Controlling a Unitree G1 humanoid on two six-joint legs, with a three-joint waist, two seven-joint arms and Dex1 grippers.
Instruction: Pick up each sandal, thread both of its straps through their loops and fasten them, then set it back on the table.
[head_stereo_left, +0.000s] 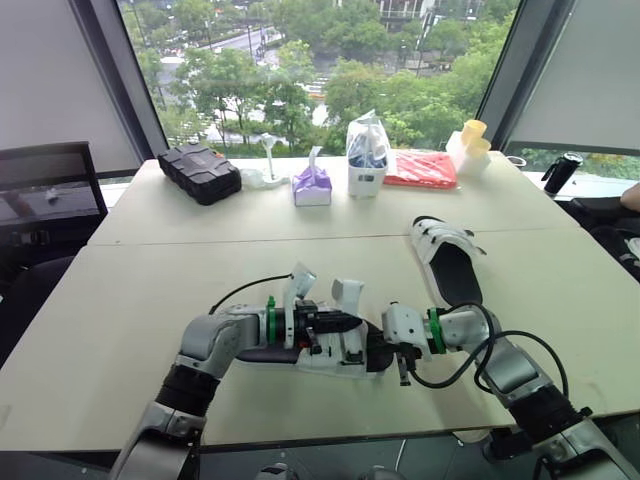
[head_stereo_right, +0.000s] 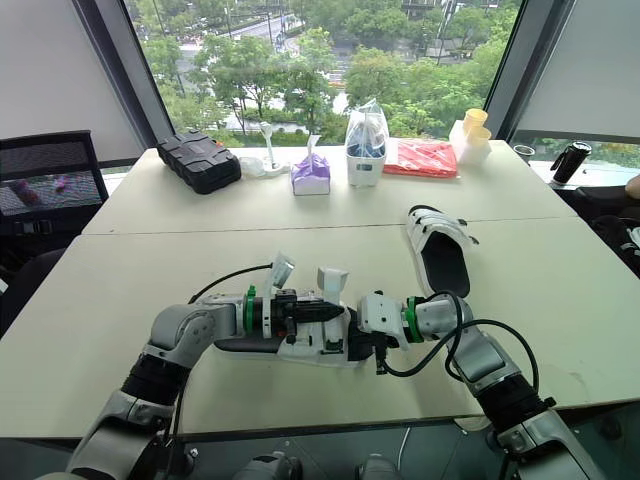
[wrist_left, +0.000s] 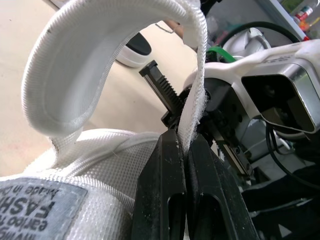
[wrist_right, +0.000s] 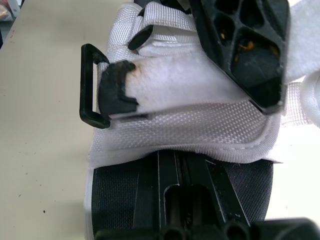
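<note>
A white sandal with a black insole (head_stereo_left: 335, 355) is held just above the table's front centre, between both grippers. One of its straps (head_stereo_left: 348, 292) stands up. My left gripper (head_stereo_left: 338, 322) is shut on that white strap (wrist_left: 100, 65), pinching it between its fingertips (wrist_left: 172, 150). My right gripper (head_stereo_left: 380, 350) is shut on the sandal's end, fingers over the black insole (wrist_right: 120, 200). Beside them, a black-tipped strap end (wrist_right: 165, 85) lies by a black loop (wrist_right: 89, 85). The second sandal (head_stereo_left: 447, 258) lies on the table to the right, straps across it.
Along the table's far side stand a black case (head_stereo_left: 200, 172), a purple tissue pack (head_stereo_left: 312, 186), a white container with a bag (head_stereo_left: 367, 155), a red package (head_stereo_left: 420, 170) and yellow cups (head_stereo_left: 472, 140). A black chair (head_stereo_left: 45, 200) stands at left.
</note>
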